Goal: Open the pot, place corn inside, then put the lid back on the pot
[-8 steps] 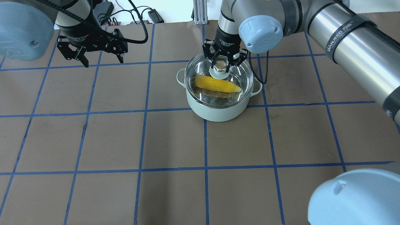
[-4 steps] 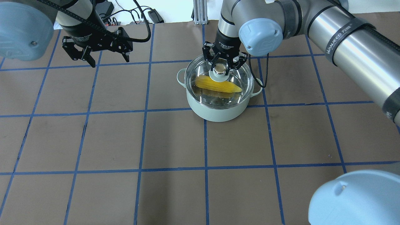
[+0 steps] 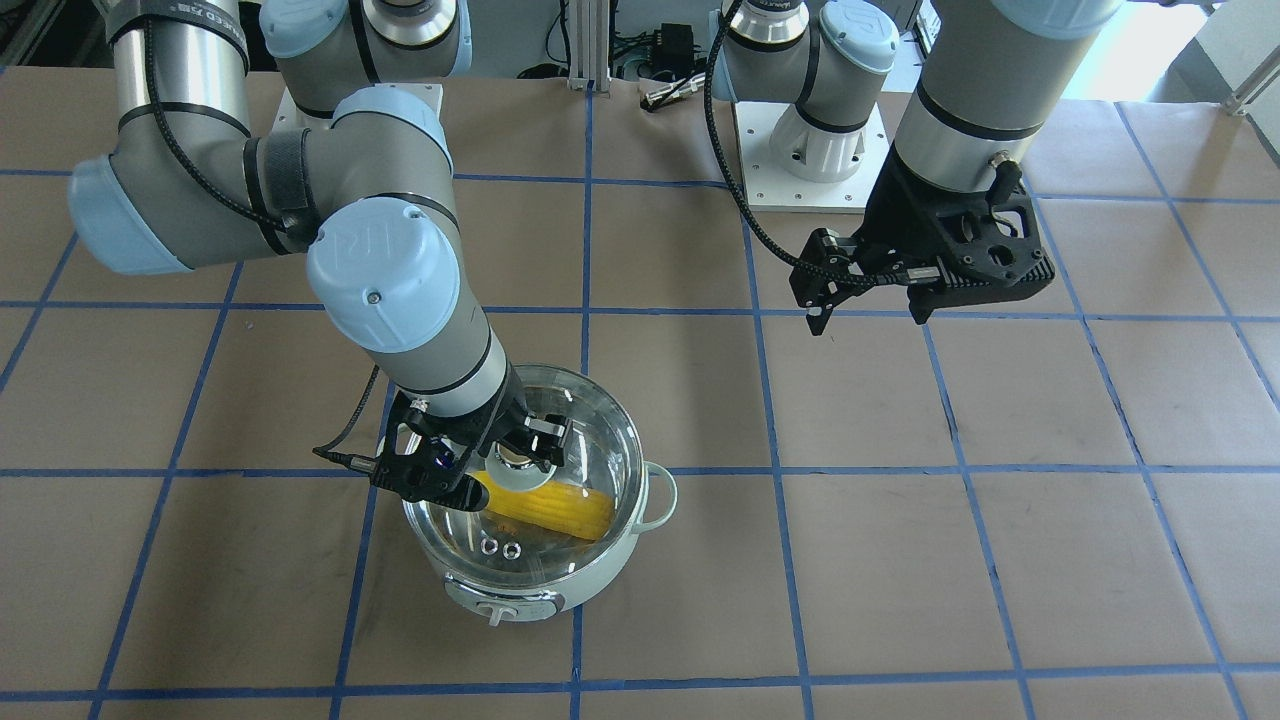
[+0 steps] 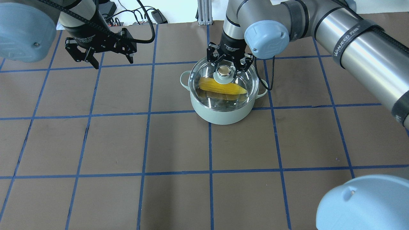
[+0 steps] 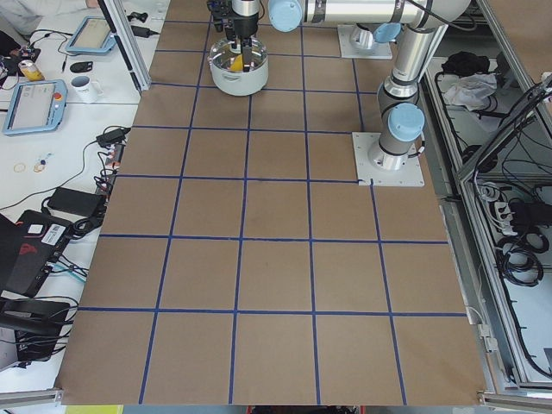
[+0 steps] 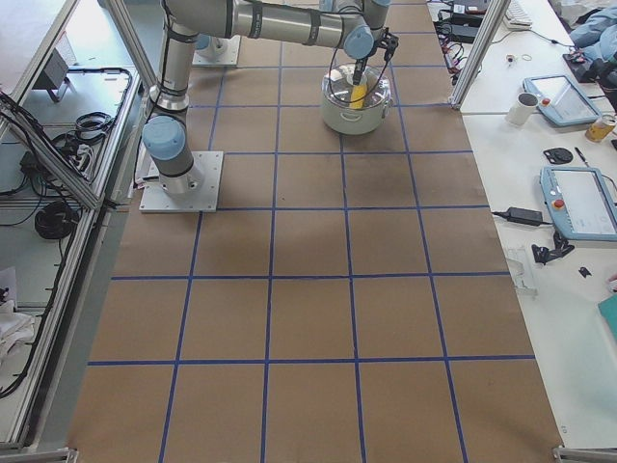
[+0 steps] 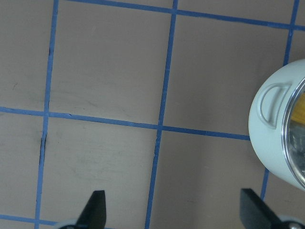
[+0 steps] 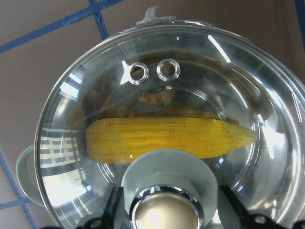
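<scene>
The right gripper (image 4: 228,64) is held over the lid (image 4: 244,80). Its fingers are spread to either side of the gold knob (image 4: 224,70), and a gap is seen on each side in the right wrist view. The lid is seated on the pot (image 4: 220,115), directly beneath this gripper. Under the glass, the corn (image 4: 220,87) is laid across the pot's inside, just below the fingers. Well apart from the pot, the left gripper (image 4: 112,63) is held above the table (image 4: 179,143), fingers spread wide.

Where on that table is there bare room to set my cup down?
The stretch of table between the pot and the robot's bases is all bare; so are the squares between pot and left fingers. It's crowded only over the lid, around the right fingers.
</scene>
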Robot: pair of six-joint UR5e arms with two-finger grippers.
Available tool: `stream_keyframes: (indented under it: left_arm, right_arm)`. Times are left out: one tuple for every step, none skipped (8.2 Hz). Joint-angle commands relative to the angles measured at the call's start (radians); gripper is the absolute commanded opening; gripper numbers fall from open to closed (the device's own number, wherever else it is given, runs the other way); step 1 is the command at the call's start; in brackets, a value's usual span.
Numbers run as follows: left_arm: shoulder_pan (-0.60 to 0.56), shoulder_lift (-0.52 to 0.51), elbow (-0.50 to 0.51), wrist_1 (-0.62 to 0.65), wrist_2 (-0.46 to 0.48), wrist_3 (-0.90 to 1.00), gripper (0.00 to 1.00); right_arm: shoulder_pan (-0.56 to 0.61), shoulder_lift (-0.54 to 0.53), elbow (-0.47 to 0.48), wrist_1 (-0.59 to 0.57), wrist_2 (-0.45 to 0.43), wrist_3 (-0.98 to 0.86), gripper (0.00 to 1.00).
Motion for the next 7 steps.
stream_keyframes:
  left_arm:
    - [0.0,-0.006,-0.001,0.003,0.001,0.0,1.0]
    - [0.0,-0.006,-0.001,0.003,0.001,0.0,1.0]
    - [0.002,-0.006,-0.001,0.003,0.001,0.0,1.0]
    - [0.002,-0.008,-0.001,0.003,0.001,0.0,1.0]
    - [0.002,-0.008,-0.001,0.003,0.001,0.0,1.0]
    - [0.002,-0.004,0.0,0.003,0.001,0.0,1.0]
    - [0.0,-0.003,0.0,0.003,0.001,0.0,1.0]
  right_arm:
    - [0.002,-0.01,0.0,-0.002,0.002,0.0,0.8]
    - [0.002,-0.019,-0.013,0.0,0.003,0.0,0.83]
    - [0.002,-0.054,-0.02,0.01,0.0,-0.005,0.87]
    - [0.0,-0.091,-0.021,0.027,-0.01,-0.056,0.9]
    - [-0.011,-0.146,-0.021,0.062,-0.02,-0.165,0.95]
    - [-0.035,-0.183,-0.023,0.138,-0.076,-0.263,0.97]
    - [-0.079,-0.243,-0.021,0.206,-0.116,-0.337,1.0]
